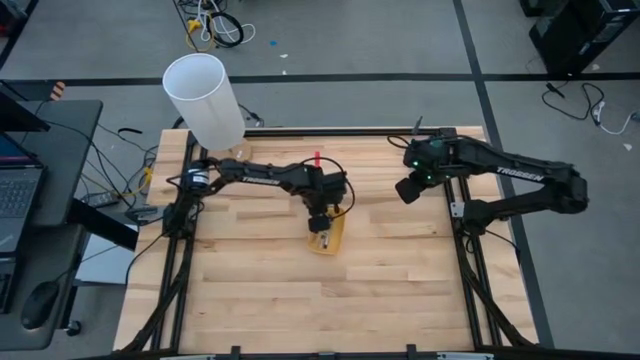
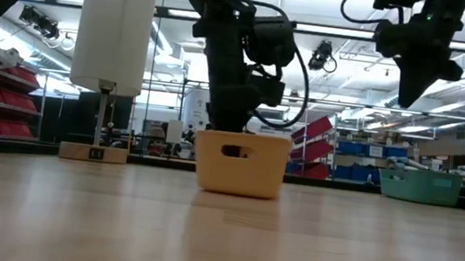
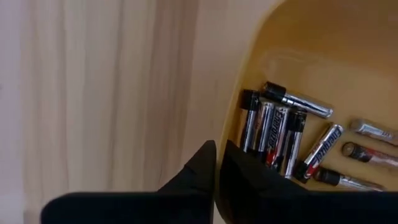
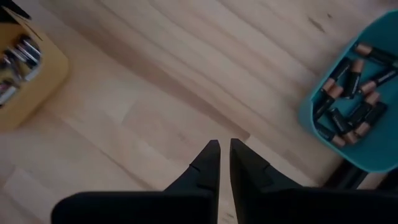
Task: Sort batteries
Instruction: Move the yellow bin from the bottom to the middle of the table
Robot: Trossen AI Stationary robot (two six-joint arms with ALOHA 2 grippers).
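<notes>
Wooden tabletop from above: the left gripper (image 1: 322, 222) hangs over the yellow tray (image 1: 333, 243), the right gripper (image 1: 408, 188) high and well apart. Left wrist view: its fingers (image 3: 202, 168) pinch the tray's rim beside silvery batteries (image 3: 277, 129); lowering there could tip the tray. Right wrist view: fingers (image 4: 210, 163) nearly together, empty, above bare wood, dark batteries (image 4: 351, 92) in the teal tray (image 4: 309, 112).

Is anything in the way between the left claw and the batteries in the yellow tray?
Only the tray's own wall. The left gripper, fingers shut, pinches the rim of the yellow tray, and the silvery batteries lie just inside, uncovered.
</notes>
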